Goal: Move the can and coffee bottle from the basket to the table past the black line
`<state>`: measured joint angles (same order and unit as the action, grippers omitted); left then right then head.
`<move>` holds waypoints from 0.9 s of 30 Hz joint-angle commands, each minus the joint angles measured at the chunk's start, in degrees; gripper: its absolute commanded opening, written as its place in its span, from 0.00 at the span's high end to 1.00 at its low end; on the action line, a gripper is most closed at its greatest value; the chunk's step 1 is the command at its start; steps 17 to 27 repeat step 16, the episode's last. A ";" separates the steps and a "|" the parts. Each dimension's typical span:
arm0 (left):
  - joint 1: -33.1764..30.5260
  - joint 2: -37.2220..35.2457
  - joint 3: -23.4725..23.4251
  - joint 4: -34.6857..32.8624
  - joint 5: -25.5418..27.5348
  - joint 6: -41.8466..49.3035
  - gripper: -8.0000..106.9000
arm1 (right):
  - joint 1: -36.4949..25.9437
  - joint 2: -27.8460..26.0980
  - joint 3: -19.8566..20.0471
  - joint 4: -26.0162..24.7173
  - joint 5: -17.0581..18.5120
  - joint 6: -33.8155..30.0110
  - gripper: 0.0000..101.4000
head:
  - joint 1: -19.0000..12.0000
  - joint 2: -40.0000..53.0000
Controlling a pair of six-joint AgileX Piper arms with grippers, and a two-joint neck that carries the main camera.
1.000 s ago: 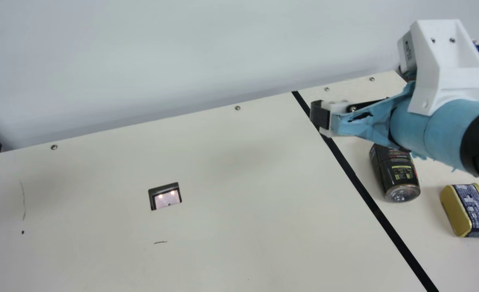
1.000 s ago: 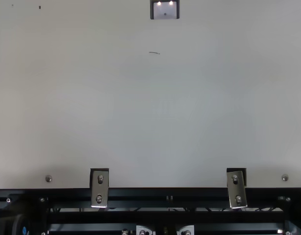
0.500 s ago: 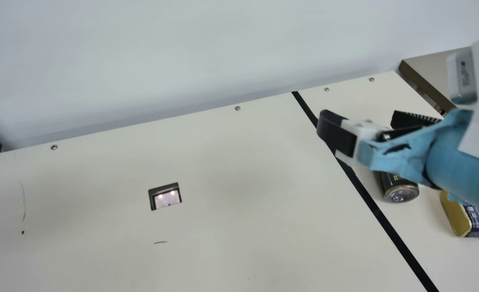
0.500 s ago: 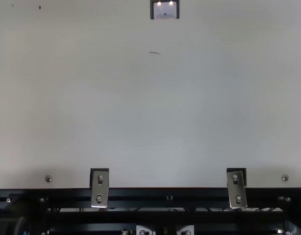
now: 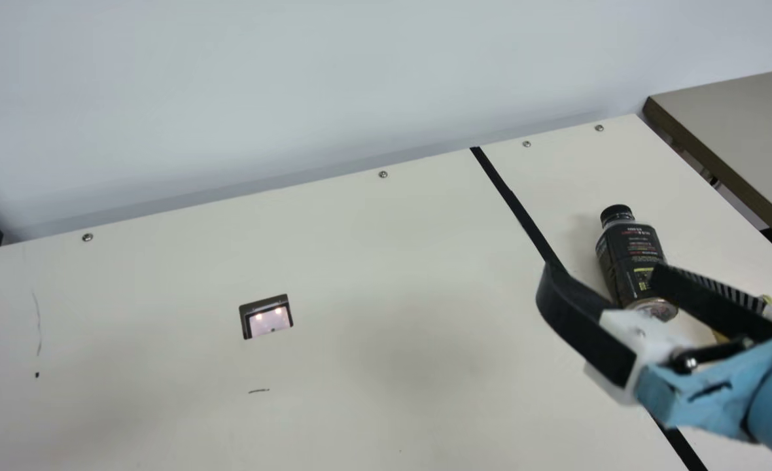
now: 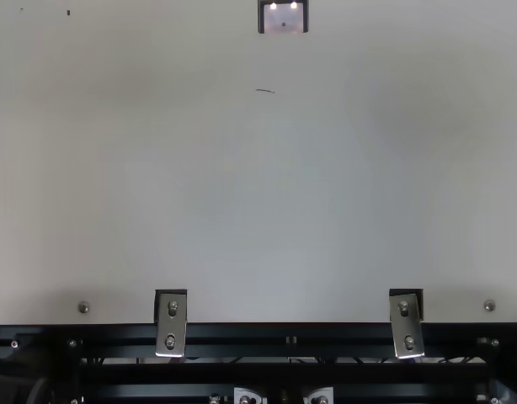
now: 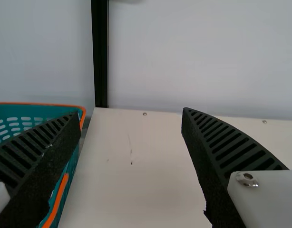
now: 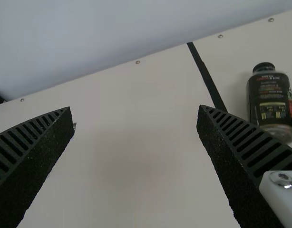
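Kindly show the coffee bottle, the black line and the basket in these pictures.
Coffee bottle [image 5: 629, 252]: main view, on dark label.
Black line [image 5: 513, 203]: main view, on far stretch.
Basket [image 7: 36, 103]: left wrist view, on orange rim.

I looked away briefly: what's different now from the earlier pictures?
In the main view, the right gripper has moved down and rightward, uncovering the top of the coffee bottle; the can is now mostly hidden. A dark part at the top view's lower left has shifted slightly. The coffee bottle and black line stayed put.

Wide passage over table [image 5: 360, 261] left of black line [image 5: 513, 203]; wall [image 5: 294, 85] bounds far side. Right: lying coffee bottle [image 5: 629, 252] blocks low path, can [image 5: 719, 337] nearer. Left: basket [image 7: 51, 112] obstructs.
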<state>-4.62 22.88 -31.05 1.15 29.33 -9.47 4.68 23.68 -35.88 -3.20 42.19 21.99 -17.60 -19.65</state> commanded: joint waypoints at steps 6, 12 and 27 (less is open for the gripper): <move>-0.01 -1.58 0.41 -0.69 0.60 1.30 0.15 | 0.19 -2.95 2.37 -0.67 1.19 0.72 0.00 | -1.14 0.27; -0.01 -1.58 0.41 -0.69 0.60 1.31 0.15 | 0.19 -3.01 2.41 -0.67 1.32 0.72 0.00 | -1.14 0.27; -0.01 -1.58 0.41 -0.69 0.60 1.31 0.15 | 0.19 -3.01 2.41 -0.67 1.32 0.72 0.00 | -1.14 0.27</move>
